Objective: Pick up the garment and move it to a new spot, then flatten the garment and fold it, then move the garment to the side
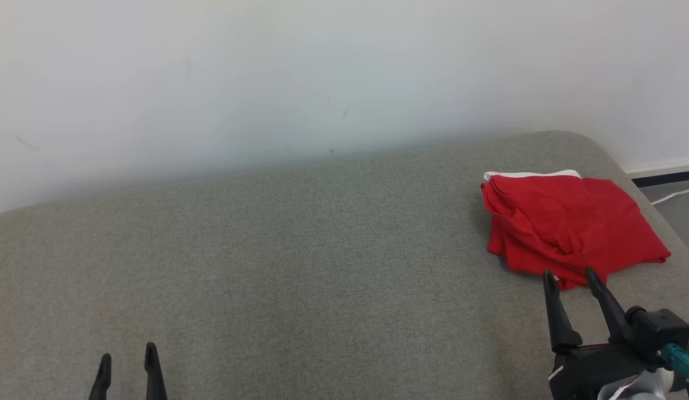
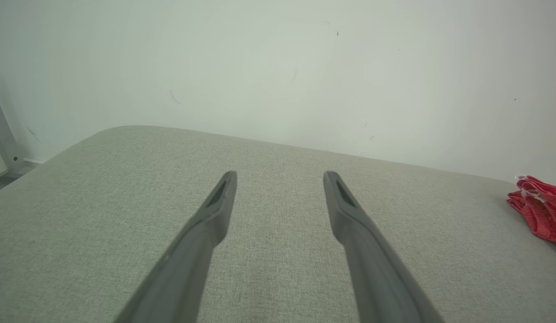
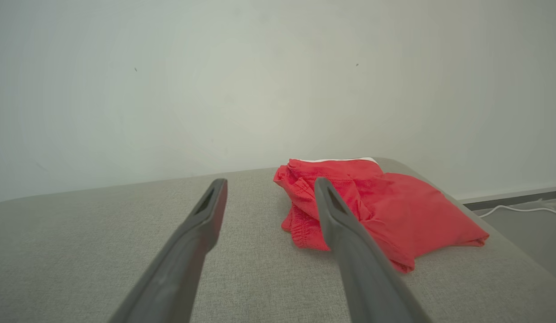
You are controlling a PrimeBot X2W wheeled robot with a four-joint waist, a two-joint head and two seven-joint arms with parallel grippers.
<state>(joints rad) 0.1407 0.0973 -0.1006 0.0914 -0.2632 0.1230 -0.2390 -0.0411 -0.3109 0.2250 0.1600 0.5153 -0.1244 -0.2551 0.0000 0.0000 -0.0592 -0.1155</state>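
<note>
The right claw [image 1: 569, 273] is open, its two dark fingers spread with nothing between them. Its tips sit at the near edge of the red garment [image 1: 567, 222]; whether they touch the cloth I cannot tell. In the right wrist view, one finger of this claw [image 3: 271, 181] crosses in front of the garment [image 3: 394, 211] and the other lies over bare upholstery.

The garment lies folded and somewhat rumpled, with a white strip along its far edge, at the right end of the grey upholstered surface [image 1: 300, 250], near its rounded corner.

The left claw [image 1: 128, 351] is also open and empty, well apart from the garment, over bare grey fabric. A pale wall [image 1: 266, 83] stands behind the surface, and a white cable [image 1: 675, 194] lies on the floor [image 1: 680, 219] beyond the corner.
</note>
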